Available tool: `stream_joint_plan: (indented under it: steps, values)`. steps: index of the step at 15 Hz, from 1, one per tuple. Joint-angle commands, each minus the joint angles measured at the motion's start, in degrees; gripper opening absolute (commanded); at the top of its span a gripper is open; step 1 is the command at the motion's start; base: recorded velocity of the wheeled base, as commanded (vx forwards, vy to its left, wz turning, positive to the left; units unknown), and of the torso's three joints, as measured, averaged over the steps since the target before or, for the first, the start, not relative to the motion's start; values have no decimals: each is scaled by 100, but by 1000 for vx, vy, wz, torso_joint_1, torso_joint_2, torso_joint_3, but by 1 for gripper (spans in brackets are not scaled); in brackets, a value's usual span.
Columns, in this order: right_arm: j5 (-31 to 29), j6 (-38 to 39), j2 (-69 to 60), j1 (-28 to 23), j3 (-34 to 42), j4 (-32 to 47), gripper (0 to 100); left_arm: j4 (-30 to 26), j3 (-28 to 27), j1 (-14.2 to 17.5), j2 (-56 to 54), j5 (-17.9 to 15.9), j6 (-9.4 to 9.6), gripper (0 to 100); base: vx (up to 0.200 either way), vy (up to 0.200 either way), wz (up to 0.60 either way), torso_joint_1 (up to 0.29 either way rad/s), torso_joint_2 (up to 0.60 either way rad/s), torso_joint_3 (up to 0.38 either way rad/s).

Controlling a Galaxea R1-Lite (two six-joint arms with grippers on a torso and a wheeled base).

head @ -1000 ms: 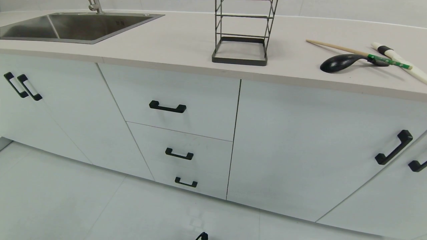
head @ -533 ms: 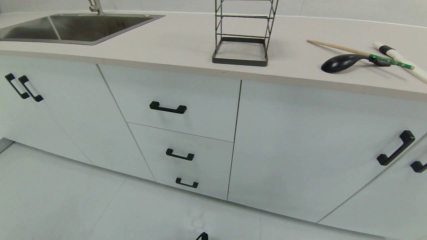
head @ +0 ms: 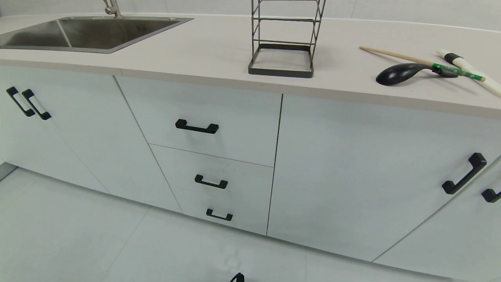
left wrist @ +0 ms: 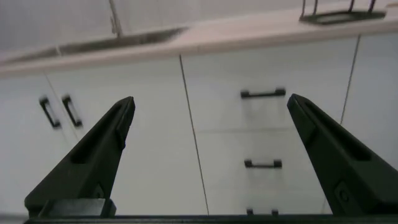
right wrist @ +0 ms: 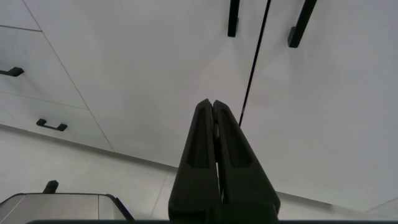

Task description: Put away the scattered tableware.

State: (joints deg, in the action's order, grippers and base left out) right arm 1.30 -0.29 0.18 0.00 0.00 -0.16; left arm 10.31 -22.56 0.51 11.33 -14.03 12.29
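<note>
The pale beige countertop (head: 195,58) has a long open stretch along its front edge between the stainless steel sink (head: 90,31) at the far left corner and the dark wire rack (head: 280,72), which stands upright close to the front edge above the stack of 3 white drawers (head: 219,117). More bare counter lies between the rack and the tableware. Near the right end, a glossy black spoon (head: 395,73) lies close to the front edge. A thin wooden stick with a green band (head: 395,56) crosses over its handle. A white utensil with a black band (head: 492,87) lies just beside them, running off the right edge. The pale tiled floor (head: 78,235) before the cabinets is open.

The left gripper (left wrist: 210,99) points at the cabinet fronts below counter height, its fingers spread wide with nothing between them. The right gripper (right wrist: 212,104) is low, aimed at the seam between 2 white doors, its fingers pressed together and holding nothing.

Since 1 second ago the whole head view has hardly changed. The tableware lies on the counter as before.
</note>
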Motion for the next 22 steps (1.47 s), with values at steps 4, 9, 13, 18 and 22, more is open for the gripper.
stream_joint_plan:
  steps: [4, 9, 13, 18, 22]
  values:
    - [1, -6, 8, 0, 0, -2, 0, -152, -1039, -104, 3130, -2209, 4458, 100, 0, 0, 0, 0, 0, 0]
    - [1, -6, 8, 0, 0, -2, 0, -355, -916, -1686, 4317, -1339, 4915, 100, 0, 0, 0, 0, 0, 0]
    - [1, -6, 8, 0, -9, -2, 0, -372, -29, -3048, 5213, -56, 5548, 100, 0, 0, 0, 0, 0, 0]
    - [1, 3, 8, 0, -9, -2, 0, -100, 68, -3022, 5363, 533, 5846, 100, 0, 0, 0, 0, 0, 0]
    - [1, -6, 8, 0, 0, -2, 0, 76, -117, -3066, 6400, 920, 6514, 100, 0, 0, 0, 0, 0, 0]
